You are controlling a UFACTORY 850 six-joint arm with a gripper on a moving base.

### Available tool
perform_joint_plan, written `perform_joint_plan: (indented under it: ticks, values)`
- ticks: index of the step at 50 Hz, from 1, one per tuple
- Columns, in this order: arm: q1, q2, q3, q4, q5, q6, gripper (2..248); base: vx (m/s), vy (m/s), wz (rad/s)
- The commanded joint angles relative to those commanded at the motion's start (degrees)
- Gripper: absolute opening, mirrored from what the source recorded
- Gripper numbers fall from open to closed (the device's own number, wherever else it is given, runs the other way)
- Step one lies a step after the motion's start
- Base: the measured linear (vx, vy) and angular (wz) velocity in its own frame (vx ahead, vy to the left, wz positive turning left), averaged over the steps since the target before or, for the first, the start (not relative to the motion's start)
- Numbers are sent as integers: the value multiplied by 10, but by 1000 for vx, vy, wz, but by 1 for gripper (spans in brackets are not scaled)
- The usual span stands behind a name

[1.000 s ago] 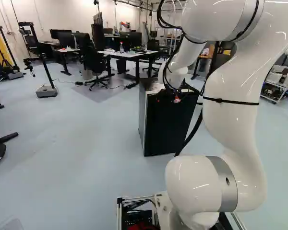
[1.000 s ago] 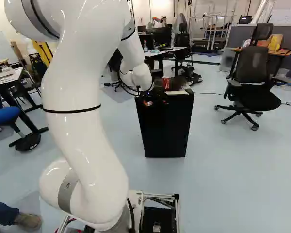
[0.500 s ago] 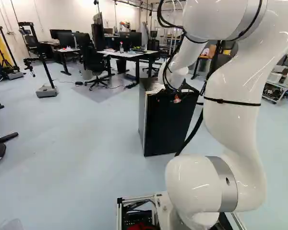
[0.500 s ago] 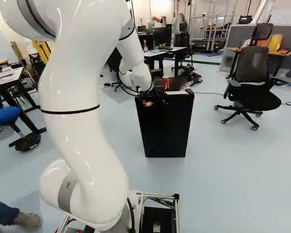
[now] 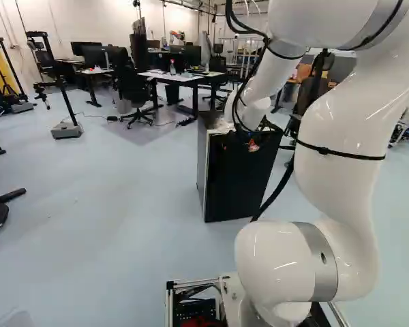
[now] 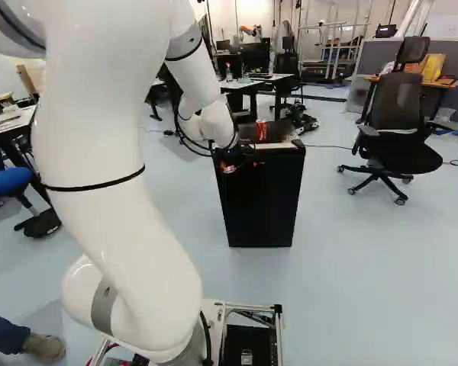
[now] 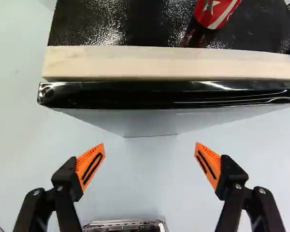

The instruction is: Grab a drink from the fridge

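1. One claw (image 7: pixel 150 145), mine: spread wide, empty, just off the fridge (image 6: pixel 259 198).
2. One red can (image 7: pixel 216 10): atop the fridge, whose inside is unseen.
3. One change: arm (image 6: pixel 130 191) drawn back from the fridge, probably lining up for its door (image 7: pixel 159 94).

Over at twelve o'clock from the robot's base (image 6: pixel 248 311), the black fridge (image 6: pixel 259 202) stands on the pale floor (image 6: pixel 366 290), a red can (image 6: pixel 261 131) upright on its top; one o'clock, an office chair (image 6: pixel 401 149).
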Motion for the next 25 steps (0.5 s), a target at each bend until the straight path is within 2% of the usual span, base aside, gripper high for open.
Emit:
perform_joint_plan:
  ticks: [25]
  values:
    - [-2, 66, 75, 17, 49, 0, 247, 0, 0, 0]
